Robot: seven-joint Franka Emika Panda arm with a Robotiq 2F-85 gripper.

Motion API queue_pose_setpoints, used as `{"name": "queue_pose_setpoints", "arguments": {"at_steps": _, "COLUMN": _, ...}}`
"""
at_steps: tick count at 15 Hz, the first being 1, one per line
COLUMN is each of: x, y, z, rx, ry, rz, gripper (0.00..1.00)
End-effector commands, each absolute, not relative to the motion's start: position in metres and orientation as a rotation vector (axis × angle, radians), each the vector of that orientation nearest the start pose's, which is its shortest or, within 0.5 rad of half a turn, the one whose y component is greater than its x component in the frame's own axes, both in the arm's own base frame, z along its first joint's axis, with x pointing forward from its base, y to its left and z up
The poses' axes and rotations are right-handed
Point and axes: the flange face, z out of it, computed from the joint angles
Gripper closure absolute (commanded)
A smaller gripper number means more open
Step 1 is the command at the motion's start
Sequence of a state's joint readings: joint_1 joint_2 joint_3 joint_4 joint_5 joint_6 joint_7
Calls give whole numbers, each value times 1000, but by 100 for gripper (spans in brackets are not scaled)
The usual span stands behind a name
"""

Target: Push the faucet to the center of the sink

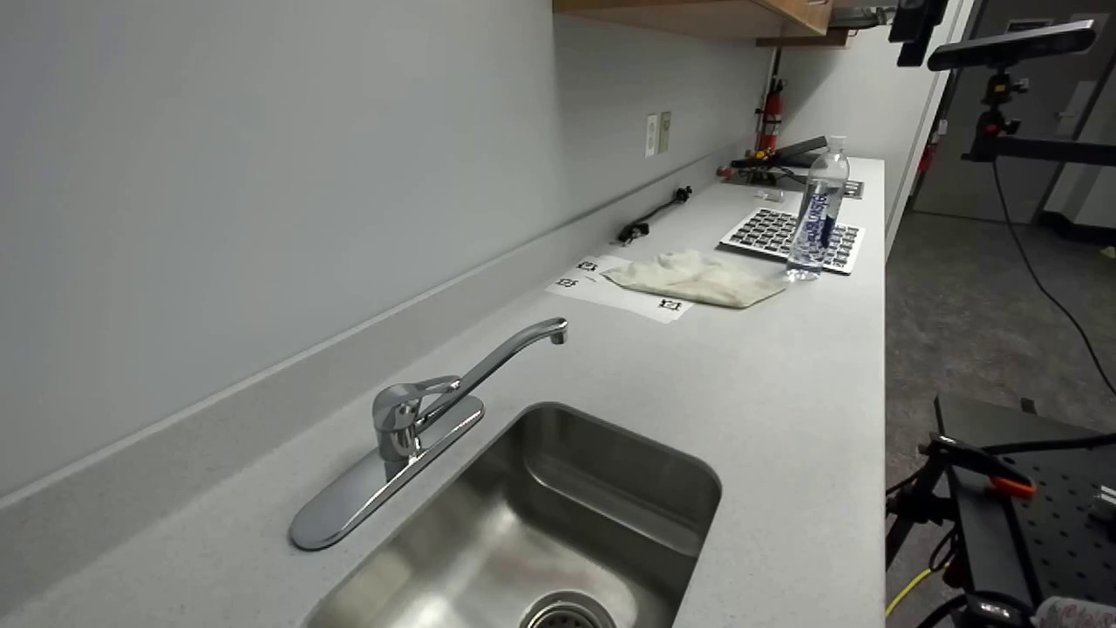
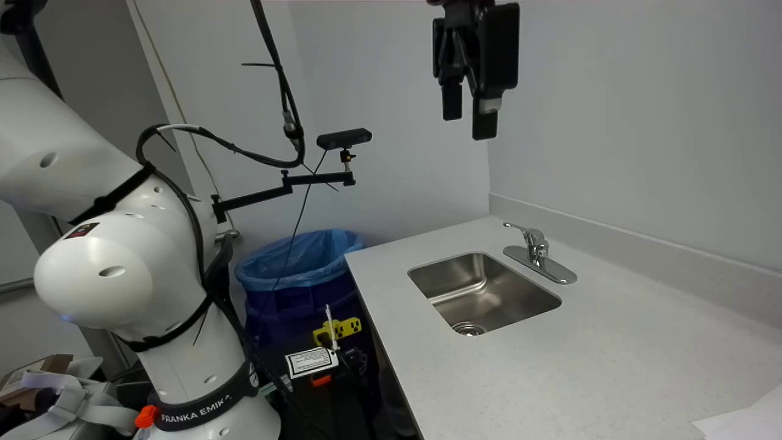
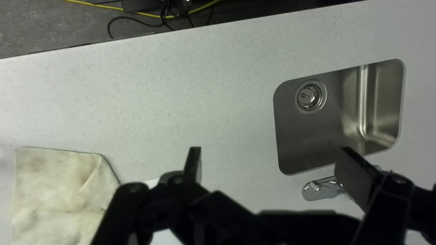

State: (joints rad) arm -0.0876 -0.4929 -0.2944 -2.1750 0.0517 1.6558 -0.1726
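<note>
The chrome faucet [image 1: 399, 427] stands on a plate between the wall and the steel sink [image 1: 628, 488]. Its spout [image 1: 501, 356] points along the counter, roughly parallel to the wall, beside the sink opening. In an exterior view, the faucet [image 2: 536, 244] and sink [image 2: 501, 293] lie well below my gripper [image 2: 468, 115], which hangs high in the air. In the wrist view, my gripper [image 3: 271, 149] is open, with nothing between its fingers. The right finger hides part of the faucet [image 3: 318, 190]; the sink [image 3: 303, 139] shows behind it.
A pale cloth [image 1: 697, 279] lies over marker paper [image 1: 602, 292] beyond the faucet. A water bottle [image 1: 819, 214] stands by a gridded panel [image 1: 767, 234]. The wall [image 1: 305, 174] runs behind the faucet. A blue-lined bin [image 2: 293, 260] stands off the counter's end.
</note>
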Motion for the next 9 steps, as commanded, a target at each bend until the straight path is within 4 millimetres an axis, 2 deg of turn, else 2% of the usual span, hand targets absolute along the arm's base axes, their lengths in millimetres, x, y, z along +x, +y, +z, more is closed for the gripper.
{"name": "queue_pose_setpoints", "arguments": {"at_steps": 1, "x": 376, "y": -160, "z": 568, "rx": -2935, "ry": 241, "rz": -7, "gripper": 0}}
{"name": "queue_pose_setpoints", "arguments": {"at_steps": 5, "x": 387, "y": -150, "z": 548, "rx": -2952, "ry": 210, "rz": 9, "gripper": 0}}
{"name": "queue_pose_setpoints", "arguments": {"at_steps": 9, "x": 402, "y": -141, "z": 514, "rx": -2971, "ry": 176, "rz": 4, "gripper": 0}}
